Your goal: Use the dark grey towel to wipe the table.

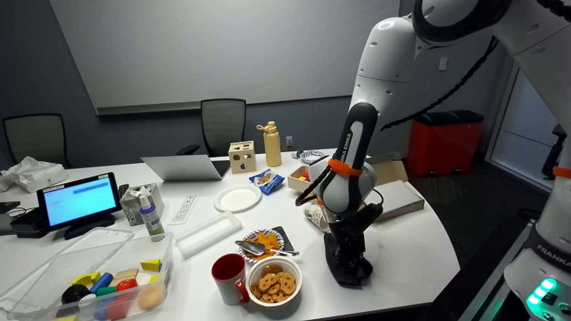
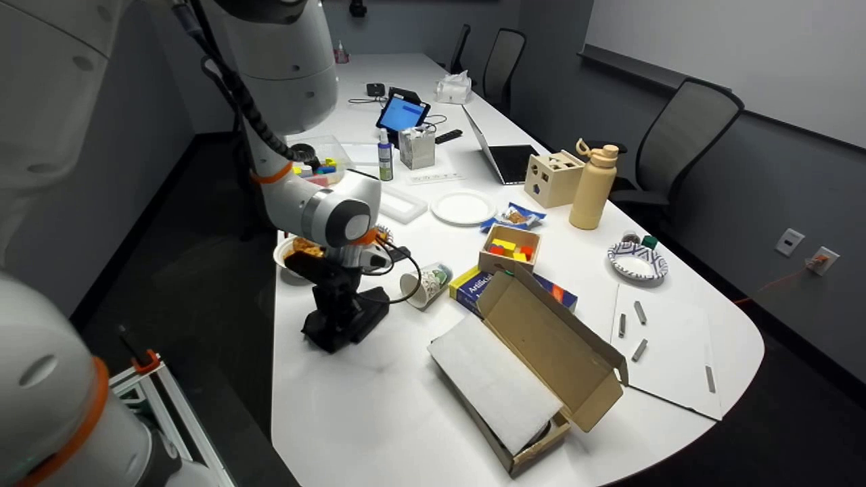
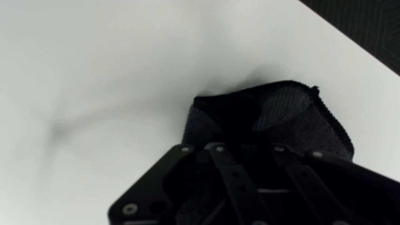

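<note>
The dark grey towel (image 3: 315, 131) is bunched in my gripper (image 3: 242, 137) and spreads out from the jaws in the wrist view. Its lower folds rest on the white table (image 3: 103, 56). In both exterior views the gripper (image 1: 350, 252) points down over the table, with the towel (image 1: 335, 263) around its fingers; the towel also shows there (image 2: 369, 316). The gripper is shut on the towel; the fingertips are hidden in dark cloth and shadow. Faint grey marks show on the table beside the towel; I cannot tell whether they are shadows or smudges.
A bowl of pretzels (image 1: 275, 283), a red mug (image 1: 229, 278) and a patterned plate of chips (image 1: 263, 243) stand beside the towel. A paper cup (image 2: 426, 285) lies behind the gripper. An open cardboard box (image 2: 500, 385) lies nearby. The table edge (image 3: 350, 37) runs close by.
</note>
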Robot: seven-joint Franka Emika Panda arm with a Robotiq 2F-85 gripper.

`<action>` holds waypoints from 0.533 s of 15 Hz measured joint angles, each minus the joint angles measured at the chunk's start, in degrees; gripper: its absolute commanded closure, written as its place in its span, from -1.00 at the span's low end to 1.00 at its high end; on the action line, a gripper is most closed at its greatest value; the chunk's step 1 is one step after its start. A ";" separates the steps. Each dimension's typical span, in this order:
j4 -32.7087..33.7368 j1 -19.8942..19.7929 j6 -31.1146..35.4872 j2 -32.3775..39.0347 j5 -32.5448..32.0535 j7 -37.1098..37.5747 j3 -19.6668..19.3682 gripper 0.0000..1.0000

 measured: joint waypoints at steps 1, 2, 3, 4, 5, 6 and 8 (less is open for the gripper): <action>-0.92 1.53 1.37 -0.80 -0.88 1.59 -0.34 0.94; -2.11 3.37 2.93 -1.95 -1.88 3.61 -0.89 0.94; -3.49 5.49 4.46 -3.41 -3.00 6.04 -1.66 0.94; -5.01 7.93 5.97 -5.20 -4.22 8.98 -2.75 0.94; -6.60 10.64 7.29 -7.26 -5.68 12.32 -4.16 0.94; -8.07 13.37 8.07 -9.45 -7.27 15.75 -5.75 0.94; -10.48 18.51 8.45 -14.03 -11.19 22.74 -9.28 0.94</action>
